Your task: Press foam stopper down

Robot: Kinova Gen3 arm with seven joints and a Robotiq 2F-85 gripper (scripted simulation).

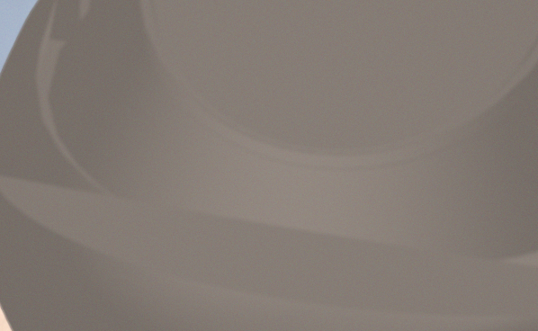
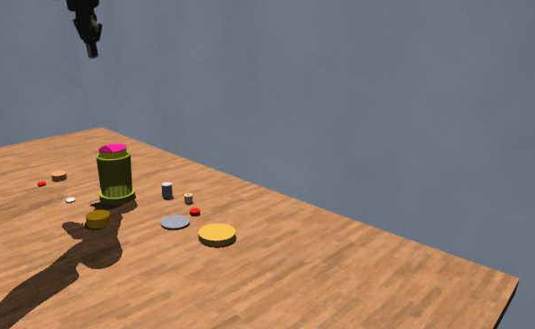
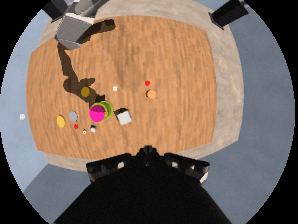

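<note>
An olive-green jar (image 2: 114, 179) (image 3: 107, 107) stands upright on the wooden table (image 2: 333, 268). Its pink foam stopper (image 2: 113, 147) (image 3: 97, 113) sticks up a little above the rim, with nothing on top of it. My gripper (image 2: 92, 54) is shut and empty, high in the air above the jar and slightly to its left. In the wrist view the fingers are lost in the black gripper body at the bottom. The top view is almost wholly blocked by the grey arm (image 1: 267, 180).
Around the jar lie a dark yellow disc (image 2: 97, 218), a grey disc (image 2: 174, 222), a large yellow disc (image 2: 216, 233), two small red discs (image 2: 194, 211), a small grey cylinder (image 2: 166, 189), a beige peg (image 2: 188, 198), an orange disc (image 2: 58, 175) and a white disc (image 2: 70, 199).
</note>
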